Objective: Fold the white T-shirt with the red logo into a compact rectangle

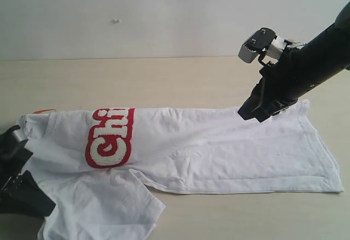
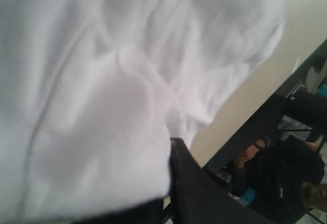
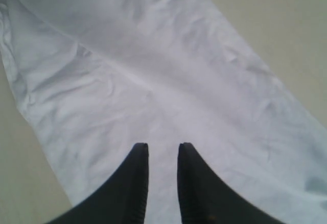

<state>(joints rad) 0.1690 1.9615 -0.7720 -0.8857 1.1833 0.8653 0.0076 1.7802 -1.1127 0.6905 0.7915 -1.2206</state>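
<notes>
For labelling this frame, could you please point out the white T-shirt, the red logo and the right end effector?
white T-shirt (image 1: 229, 147), exterior view, middle of the body.
red logo (image 1: 109, 139), exterior view, middle of the lettering.
right end effector (image 3: 162, 146), right wrist view, midway between its fingertips.
</notes>
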